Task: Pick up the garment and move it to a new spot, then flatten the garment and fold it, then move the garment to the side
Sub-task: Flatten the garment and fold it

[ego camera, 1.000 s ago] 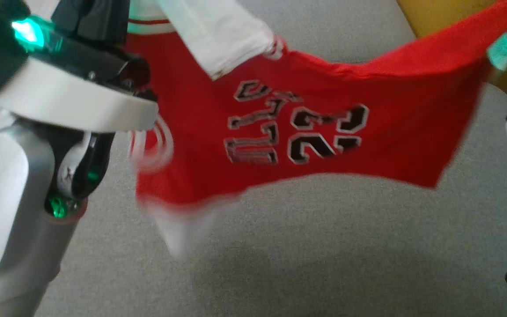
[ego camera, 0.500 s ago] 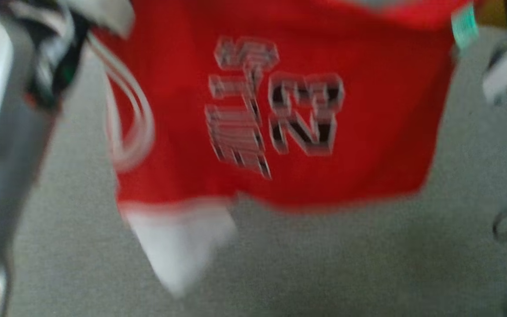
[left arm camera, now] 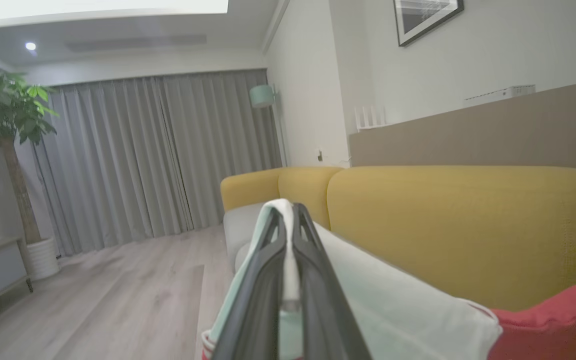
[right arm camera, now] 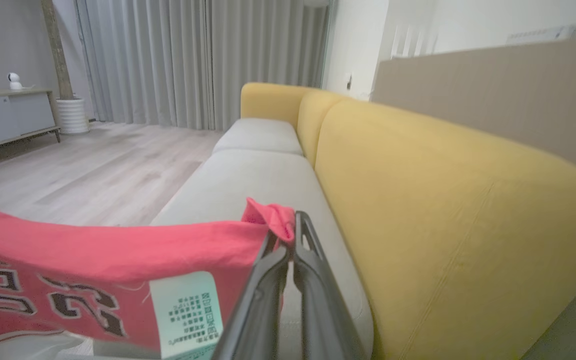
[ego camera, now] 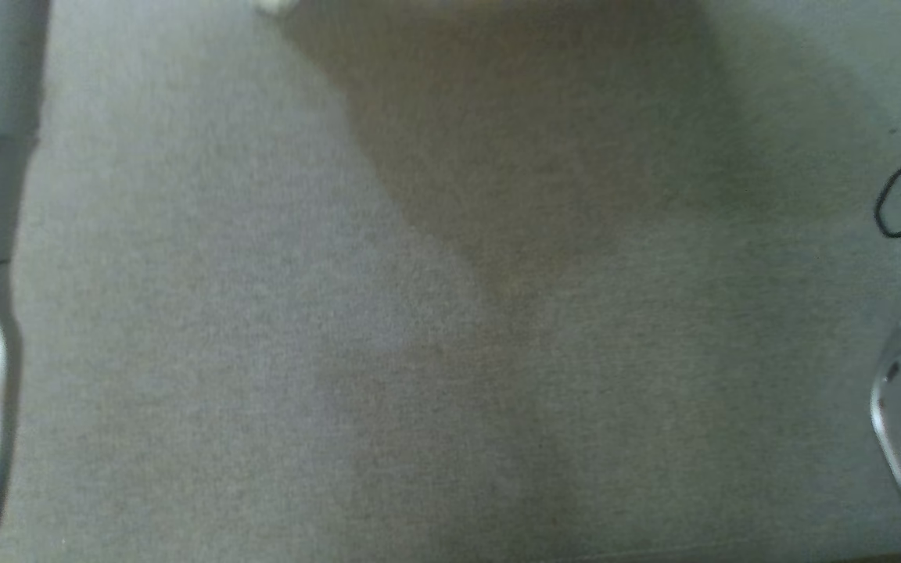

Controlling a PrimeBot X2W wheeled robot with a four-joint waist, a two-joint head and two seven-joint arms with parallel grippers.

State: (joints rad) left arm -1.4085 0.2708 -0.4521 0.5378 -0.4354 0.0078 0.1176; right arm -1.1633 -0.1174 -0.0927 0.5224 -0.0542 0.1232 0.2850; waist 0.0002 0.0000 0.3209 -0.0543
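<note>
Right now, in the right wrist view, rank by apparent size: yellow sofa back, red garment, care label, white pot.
1. yellow sofa back
2. red garment, near the camera
3. care label, also near
4. white pot, far off; its true size against the label is unsure

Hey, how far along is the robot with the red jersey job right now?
Pickup looks done: the left gripper has its fingers shut on a white part of the garment, the right gripper on its red edge, and it hangs stretched above the grey sofa seat. In hand: carrying it to a new spot. Left: laying it flat, folding it, moving it aside.
</note>
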